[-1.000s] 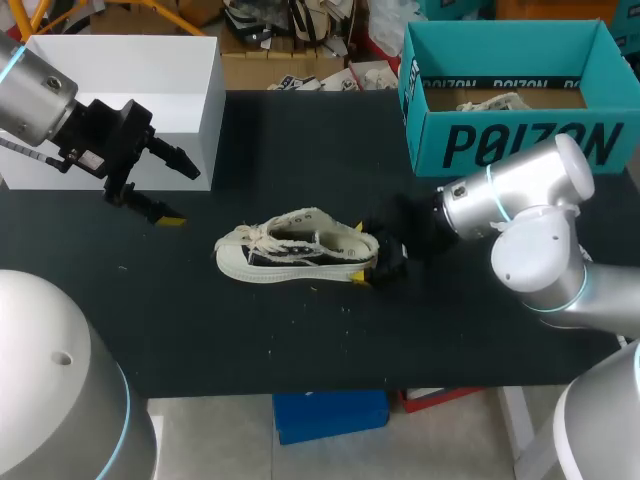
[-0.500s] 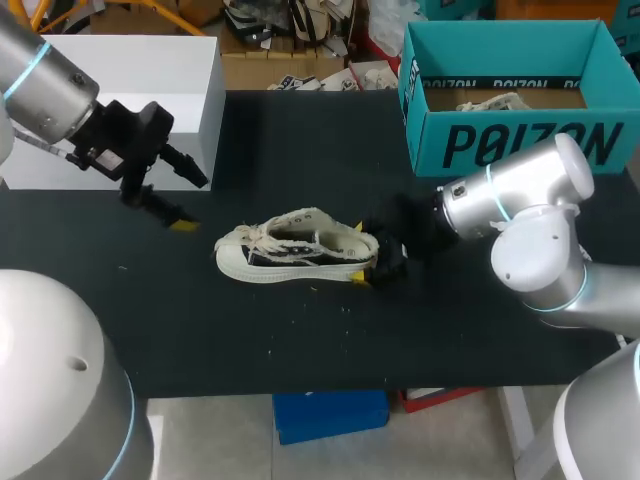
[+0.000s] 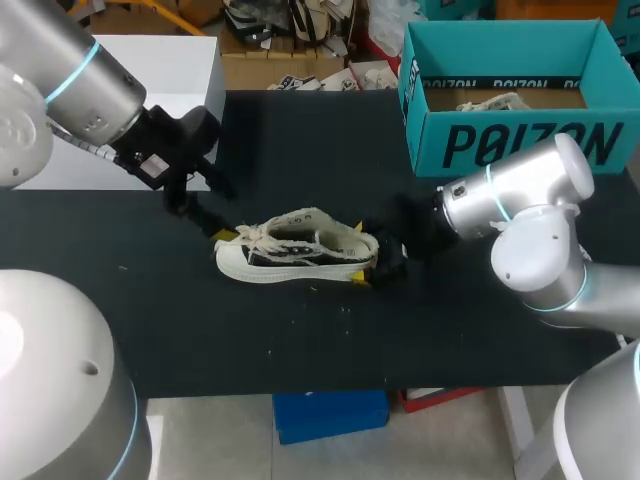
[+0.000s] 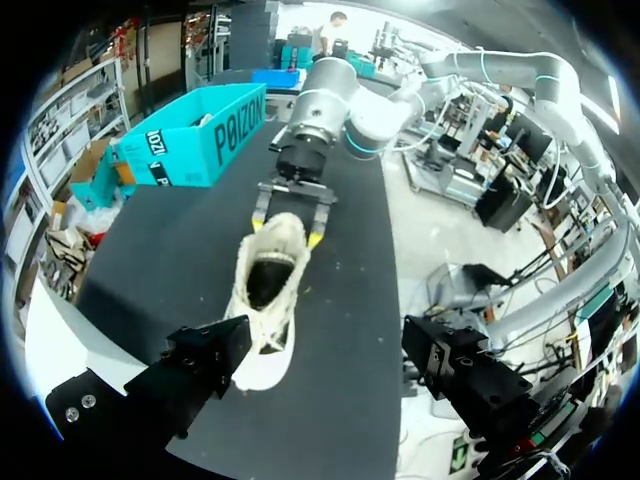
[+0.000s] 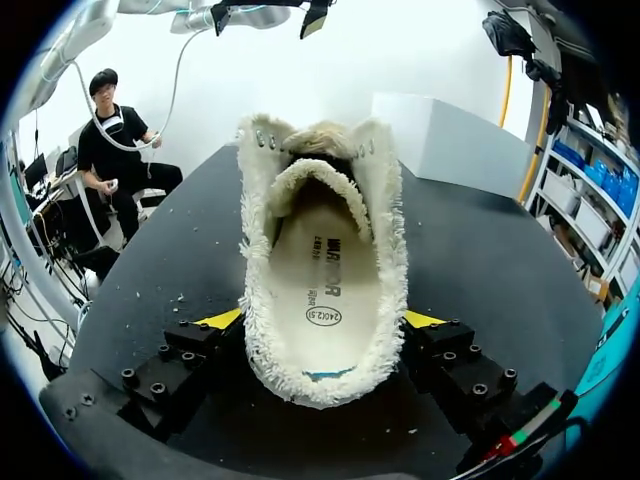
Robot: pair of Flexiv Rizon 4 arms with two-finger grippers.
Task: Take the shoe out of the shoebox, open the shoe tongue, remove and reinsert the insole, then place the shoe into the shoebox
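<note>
Right wrist cam looks straight into the shoe [image 5: 322, 200] and shows the insole [image 5: 318, 285] lying flat inside, which the head cam can't fully see. My right gripper [image 5: 322, 322] clamps the heel, and my left gripper [image 4: 328, 345] is spread wide at the toe. The shoe sits on the table [image 3: 300, 340], lengthwise left-right, toe towards my left arm.

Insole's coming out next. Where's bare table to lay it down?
The broad strip of table between the shoe and the robot-side edge is bare, save a few crumbs. The stretch between the shoe and the teal shoebox is free too. Crowded: the heel, gripped by the right claw, and the toe, where the open left claw hovers.
</note>
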